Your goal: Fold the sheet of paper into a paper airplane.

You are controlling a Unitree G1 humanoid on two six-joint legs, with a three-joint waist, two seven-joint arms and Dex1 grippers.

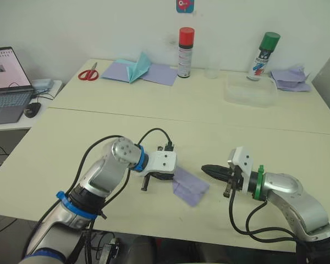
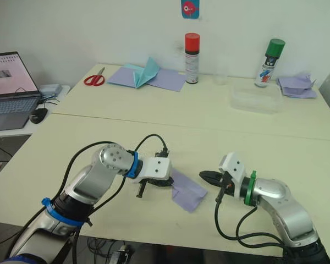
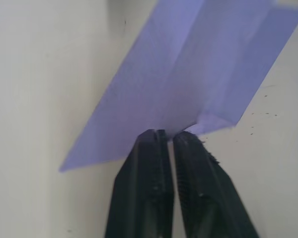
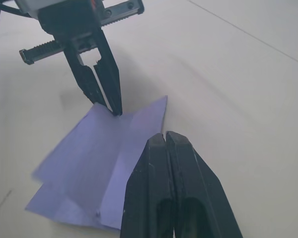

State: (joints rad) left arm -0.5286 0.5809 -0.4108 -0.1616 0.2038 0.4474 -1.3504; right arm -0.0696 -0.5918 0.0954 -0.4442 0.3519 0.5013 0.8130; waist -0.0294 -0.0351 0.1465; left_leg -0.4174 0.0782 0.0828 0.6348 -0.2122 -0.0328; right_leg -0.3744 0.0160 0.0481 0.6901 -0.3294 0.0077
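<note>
The sheet of paper (image 1: 190, 187), pale lavender-blue and partly folded with a raised crease, lies on the near table between my two grippers. My left gripper (image 1: 170, 176) is shut, its fingertips (image 3: 161, 136) at the paper's left edge. In the right wrist view the left gripper (image 4: 116, 110) meets the paper (image 4: 84, 153) at its edge. My right gripper (image 1: 205, 168) is shut with nothing in it, pointing at the paper from the right, its tips (image 4: 164, 137) just above the paper's right corner.
On the far table lie red scissors (image 1: 88, 73), lavender sheets with a teal paper shape (image 1: 138, 69), a red-capped spray can (image 1: 185, 52), a green-capped can (image 1: 264, 55), a clear plastic tub (image 1: 251, 91) and crumpled lavender paper (image 1: 290, 78). A laptop (image 1: 5, 82) stands at far left.
</note>
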